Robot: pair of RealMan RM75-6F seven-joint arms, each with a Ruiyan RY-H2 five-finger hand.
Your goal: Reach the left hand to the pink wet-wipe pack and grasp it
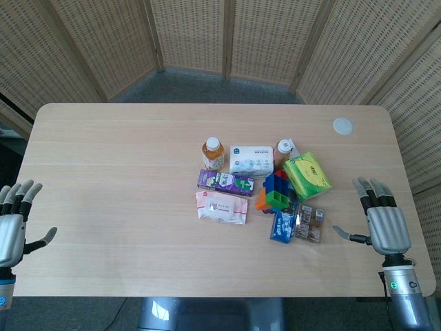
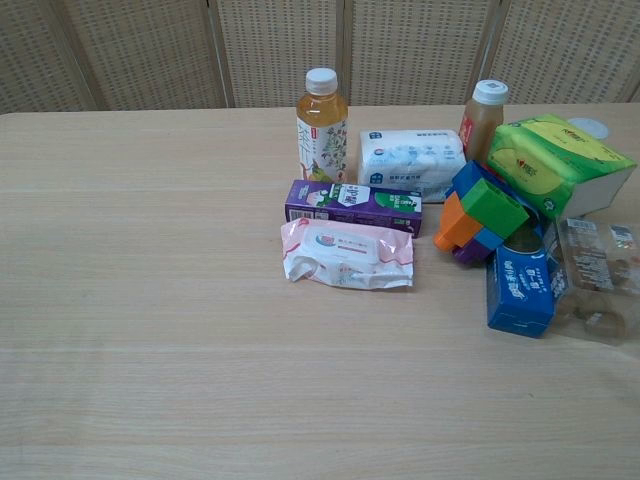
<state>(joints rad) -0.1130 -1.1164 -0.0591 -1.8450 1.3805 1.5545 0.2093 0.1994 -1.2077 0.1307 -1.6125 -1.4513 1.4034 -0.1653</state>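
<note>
A pink wet-wipe pack (image 1: pixel 221 207) is lying flat on the pale wooden table (image 1: pixel 110 179), near its middle, with its long side running left to right. The soft pouch is showing a white flip-lid panel on its upper face, shut, and its crimped ends are looking slightly crumpled. A purple carton (image 1: pixel 225 181) is sitting just behind it, close along its far edge. Nothing is holding the pack. The robot's left hand (image 1: pixel 14 221) is hovering well apart from it at the table's left edge, fingers spread and empty.
</note>
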